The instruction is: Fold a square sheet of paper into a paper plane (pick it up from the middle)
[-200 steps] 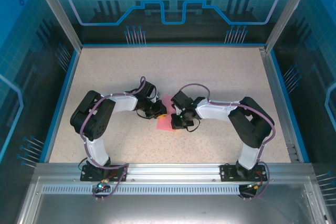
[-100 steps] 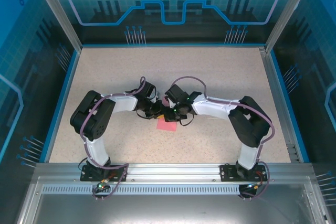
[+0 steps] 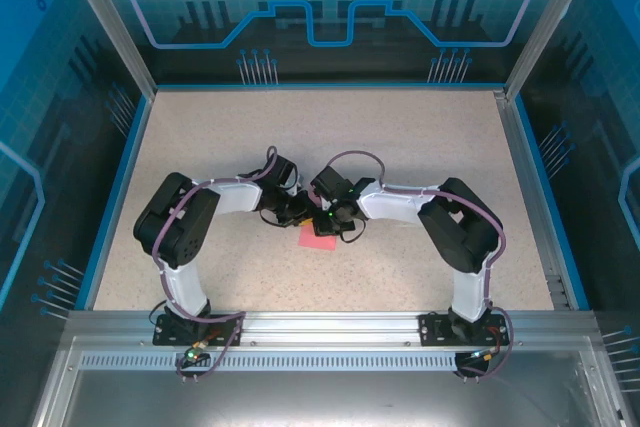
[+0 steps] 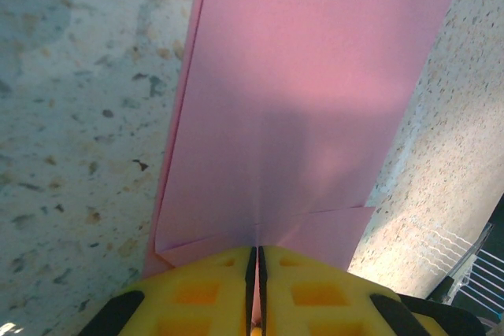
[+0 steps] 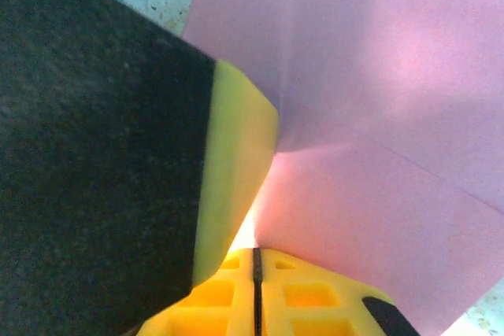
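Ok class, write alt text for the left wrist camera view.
A closed yellow gripper at the bottom pinches the near edge of a folded pink paper, which stretches away across a speckled table.

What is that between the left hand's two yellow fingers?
The pink paper: in the left wrist view its near edge sits in the thin slit between the left gripper's closed fingers.

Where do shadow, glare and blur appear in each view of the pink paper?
Left wrist: a soft shadow darkens the pink paper ahead of the yellow fingers; right wrist: a blurred dark shape looms at left, bright glow beside it; top external: sharp, evenly lit.
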